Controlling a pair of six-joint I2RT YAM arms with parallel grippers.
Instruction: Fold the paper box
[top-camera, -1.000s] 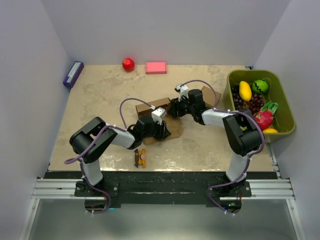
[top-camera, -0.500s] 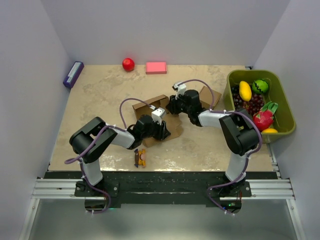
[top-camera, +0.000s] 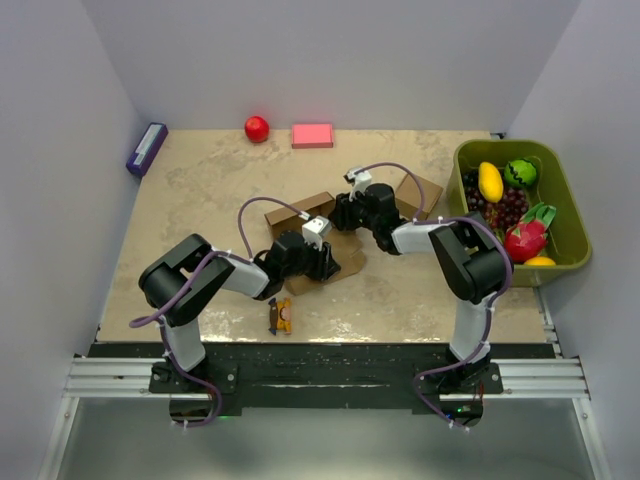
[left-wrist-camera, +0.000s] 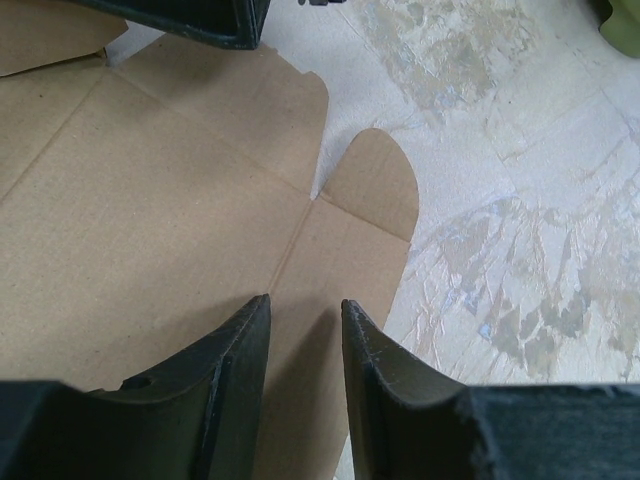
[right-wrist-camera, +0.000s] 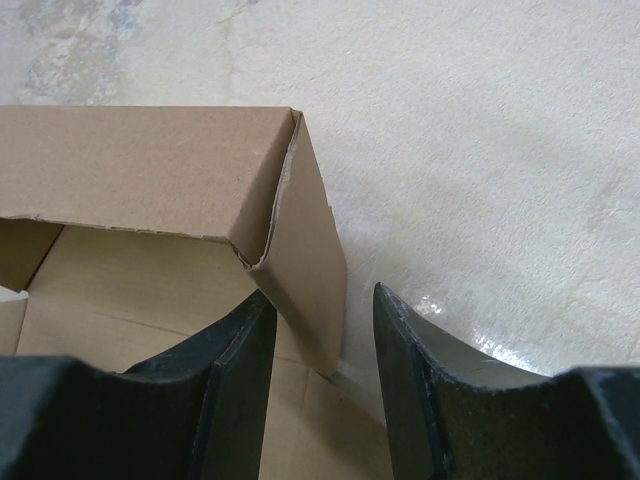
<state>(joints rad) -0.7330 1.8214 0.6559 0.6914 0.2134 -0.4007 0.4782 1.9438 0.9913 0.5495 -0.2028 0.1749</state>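
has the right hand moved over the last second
Yes. In the top view the right hand has shifted a little to the left, away from the green bin, and it stays at the paper box.

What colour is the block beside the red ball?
Pink block, best seen in the top external view.

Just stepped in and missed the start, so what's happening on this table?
Two robot arms are folding the paper box, a brown cardboard cut-out. The left pincer, jaws apart, is over a flat flap. The right pincer straddles a raised side wall at a corner, not clamped. The box is only partly formed.
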